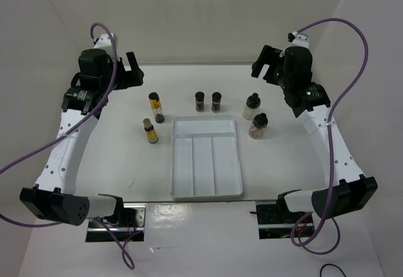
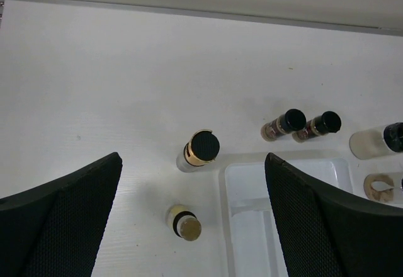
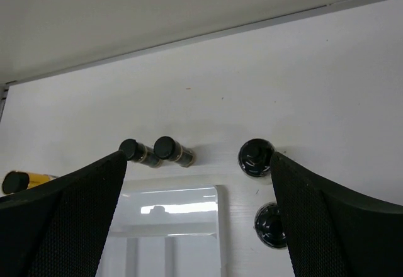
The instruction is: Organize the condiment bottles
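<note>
Hovering high over the far left of the bench (image 1: 126,163), the left hand (image 1: 133,69) has its two fingers spread wide and nothing between them. The right hand (image 1: 261,63) sits the same way at the far right, also spread and holding nothing. All six bottles stand upright on the bench, none of them in the white tray (image 1: 175,163) (one cross slot at its far end, three long slots toward the arms). The tall yellow bottle (image 1: 155,106) is to the left of the tray's far corner, and the short yellow bottle (image 1: 150,131) is just nearer the arms from it, apart from it. The short one's top looks tan rather than black in the left wrist view, and I cannot tell why. The left brown bottle (image 1: 199,101) and right brown bottle (image 1: 216,102) stand side by side just beyond the tray's far edge, close together but not touching. The whitish bottle (image 1: 252,106) is to the right of them, and the pinkish bottle (image 1: 259,124) is just nearer from it, beside the tray's far right corner. The two are close, but contact is unclear. The left wrist view looks down on the yellow pair framed between its fingers. The right wrist view shows the brown pair's caps and the two clear bottles' caps — the tray edge is just below them.
</note>
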